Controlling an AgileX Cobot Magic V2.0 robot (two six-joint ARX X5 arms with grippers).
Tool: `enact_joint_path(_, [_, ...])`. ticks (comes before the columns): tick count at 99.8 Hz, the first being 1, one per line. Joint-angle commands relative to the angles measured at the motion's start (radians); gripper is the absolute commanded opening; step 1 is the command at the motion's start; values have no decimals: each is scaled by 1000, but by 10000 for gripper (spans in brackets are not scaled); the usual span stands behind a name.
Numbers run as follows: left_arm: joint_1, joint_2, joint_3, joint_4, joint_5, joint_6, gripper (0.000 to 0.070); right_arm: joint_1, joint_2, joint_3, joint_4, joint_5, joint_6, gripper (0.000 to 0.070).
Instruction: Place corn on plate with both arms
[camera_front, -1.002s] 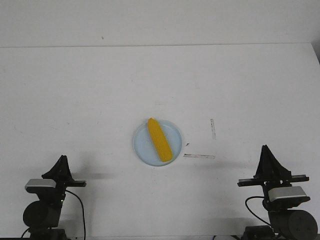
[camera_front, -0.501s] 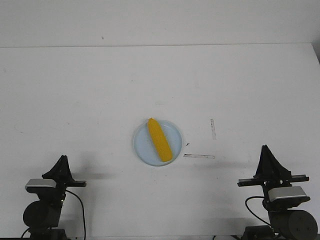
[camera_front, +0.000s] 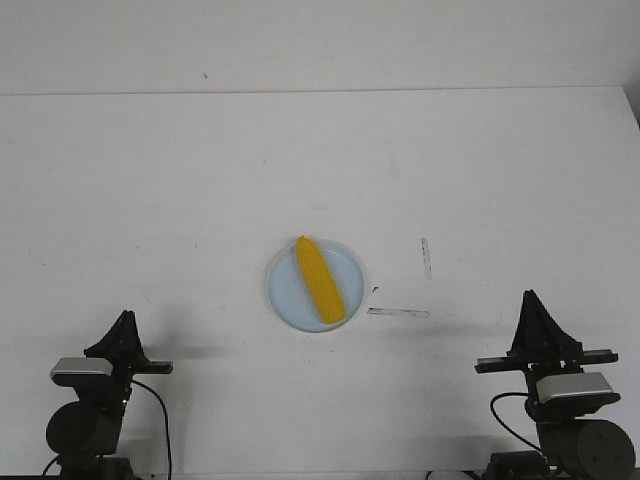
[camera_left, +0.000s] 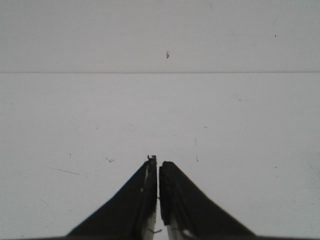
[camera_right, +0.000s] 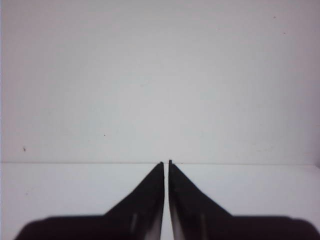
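No change from the earlier frame: corn (camera_front: 319, 279) lay on the plate (camera_front: 285, 295), tapered end toward 11 o'clock. Left gripper (camera_left: 158, 161) and right gripper (camera_right: 166, 163) were parked, jaws nearly closed, empty.

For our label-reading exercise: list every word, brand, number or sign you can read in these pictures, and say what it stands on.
None can be read: the corn, the plate, the table and both arms carry no legible text.
The thin marks on the table are plain strips, not writing.
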Motion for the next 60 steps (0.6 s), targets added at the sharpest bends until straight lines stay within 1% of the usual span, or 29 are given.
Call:
enact_joint_path(1, [0, -2, -21, 17, 2, -2, 2, 0, -2, 3, 9, 4, -10, 15])
enact_joint_path(12, [0, -2, -21, 16, 2, -2, 1, -1, -27, -21, -10, 53, -16, 15])
enact_joint_path(37, [0, -2, -21, 17, 2, -2, 2, 0, -79, -148, 14, 53, -15, 14])
enact_joint_path(60, [0, -2, -21, 17, 2, -2, 2, 2, -79, -274, 19, 50, -15, 14])
